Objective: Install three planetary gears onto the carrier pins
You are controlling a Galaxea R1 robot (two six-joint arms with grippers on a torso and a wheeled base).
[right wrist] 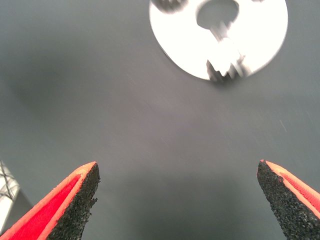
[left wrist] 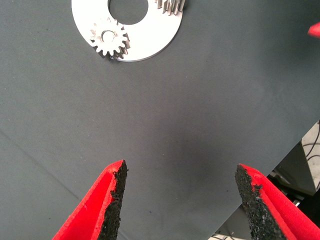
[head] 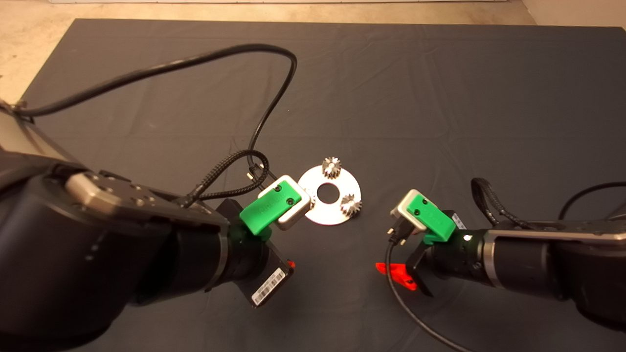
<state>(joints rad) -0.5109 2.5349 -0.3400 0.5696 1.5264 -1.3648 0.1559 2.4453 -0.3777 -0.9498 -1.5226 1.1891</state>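
Three gears (head: 331, 167) seated on disc (head: 323, 213) (end effectors spread)

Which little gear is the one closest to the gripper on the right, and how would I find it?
Look at the middle of the dark mat for the flat silver disc with a big hole. Three small gears show on it in the head view. Yours sits on the rim facing the right gripper; another gear sits on the far edge.

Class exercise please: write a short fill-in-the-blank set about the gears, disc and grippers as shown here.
1. The fingers of the left gripper are ____.
2. The silver disc lies on a dark ____.
3. In the head view, ____ gears show on the disc.
4. The right gripper holds ____.

Missing words: open; mat; three; nothing
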